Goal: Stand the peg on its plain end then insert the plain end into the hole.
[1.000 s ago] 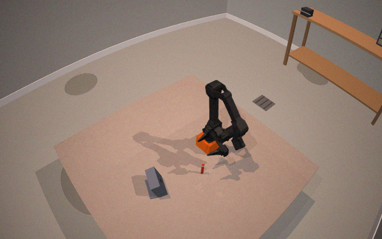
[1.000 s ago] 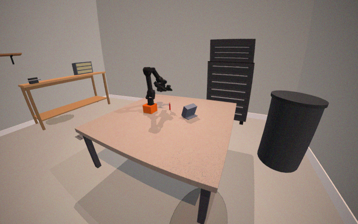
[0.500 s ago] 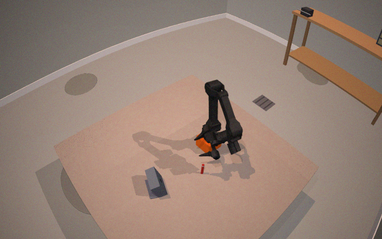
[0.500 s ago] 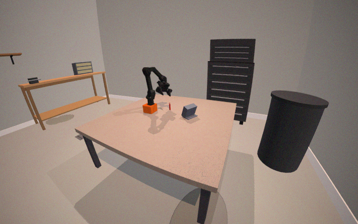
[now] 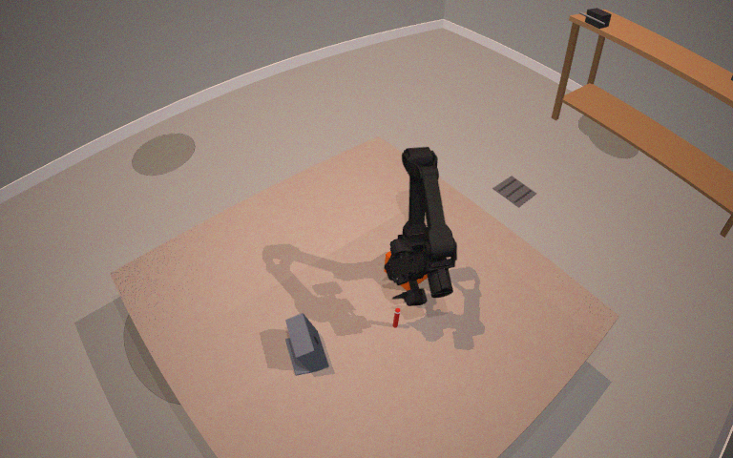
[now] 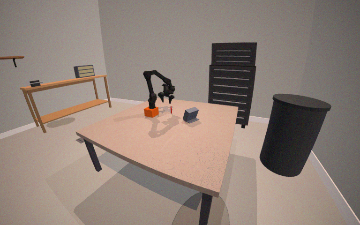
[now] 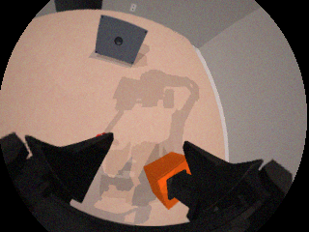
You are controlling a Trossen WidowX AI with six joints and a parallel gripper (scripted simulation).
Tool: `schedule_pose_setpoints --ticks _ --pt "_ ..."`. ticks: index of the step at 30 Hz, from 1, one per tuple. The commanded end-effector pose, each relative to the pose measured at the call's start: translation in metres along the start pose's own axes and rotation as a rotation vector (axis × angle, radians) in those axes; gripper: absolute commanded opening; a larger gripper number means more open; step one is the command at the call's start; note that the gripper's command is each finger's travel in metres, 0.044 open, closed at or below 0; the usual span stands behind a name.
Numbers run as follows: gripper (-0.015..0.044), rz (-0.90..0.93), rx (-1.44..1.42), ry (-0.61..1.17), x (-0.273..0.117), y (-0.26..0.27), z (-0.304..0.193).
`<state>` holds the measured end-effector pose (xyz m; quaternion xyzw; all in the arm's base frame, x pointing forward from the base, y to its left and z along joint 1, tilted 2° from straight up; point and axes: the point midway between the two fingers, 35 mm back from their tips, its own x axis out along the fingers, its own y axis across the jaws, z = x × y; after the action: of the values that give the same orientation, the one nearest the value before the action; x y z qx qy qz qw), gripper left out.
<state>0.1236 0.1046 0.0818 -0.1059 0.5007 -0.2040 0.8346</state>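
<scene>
Peg (image 5: 396, 318) (image 6: 171, 109) standing upright mid-desk, well in from every edge, the pincer (image 5: 404, 287) (image 6: 166, 102) (image 7: 149, 141) spread wide and gripping nothing above the desk (image 5: 232, 388) (image 6: 148, 148) (image 7: 58, 97), so standing looks done, with regrasping and pushing into the block's hole (image 5: 316, 341) (image 7: 119, 41) left!

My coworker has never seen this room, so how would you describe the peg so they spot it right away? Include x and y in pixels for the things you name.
Find the big square table (image 5: 242, 345) (image 6: 159, 143). On it, between the arm's orange base (image 6: 150, 112) and the gray sloped panel (image 5: 305, 340) (image 6: 191, 114), stands the peg (image 5: 396, 319) (image 6: 171, 110). It is the only slim red upright there, with a white band near its top.
</scene>
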Motion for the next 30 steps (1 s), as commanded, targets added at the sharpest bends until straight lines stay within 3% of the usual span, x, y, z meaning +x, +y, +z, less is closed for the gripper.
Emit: schedule_pose_setpoints --ticks 1,16,30 --pt "0.044 0.046 -0.011 0.101 0.0 0.007 -0.002" --pt "0.044 0.39 -0.076 0.437 -0.008 0.043 0.011" --pt "0.044 0.44 -0.092 0.452 -0.005 0.05 0.012"
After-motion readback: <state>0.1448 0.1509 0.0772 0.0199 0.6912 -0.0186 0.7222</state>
